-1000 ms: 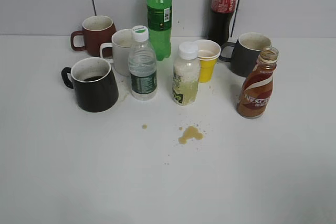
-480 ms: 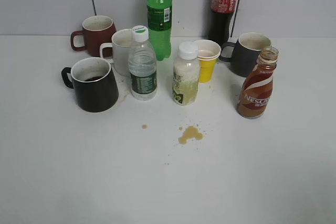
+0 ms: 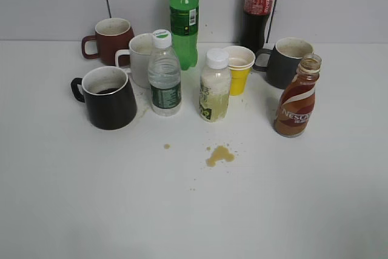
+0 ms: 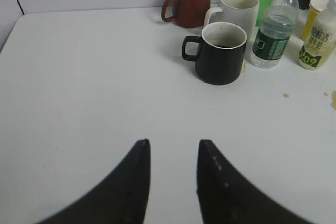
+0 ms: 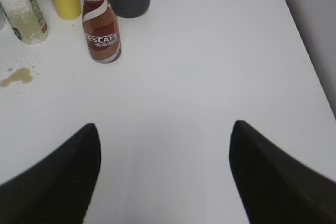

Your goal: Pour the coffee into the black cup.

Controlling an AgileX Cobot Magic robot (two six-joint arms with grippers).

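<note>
Two grippers: left gripper (image 4: 172, 153) narrowly parted, right gripper (image 5: 164, 139) wide apart, both empty.
Coffee (image 5: 101, 27): ahead-left of right gripper, ungrasped.
Black cup (image 4: 220, 53): ahead of left gripper.
Remaining: grasp, carry, pour.

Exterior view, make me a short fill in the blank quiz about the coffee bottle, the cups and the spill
1. The coffee bottle has no ____ on its neck.
2. The black cup has its handle pointing toward the ____ of the exterior view.
3. The brown spill lies in front of the bottle with the ____ cap.
4. The yellow cup stands ____.

Missing words: cap; left; white; upright
</note>
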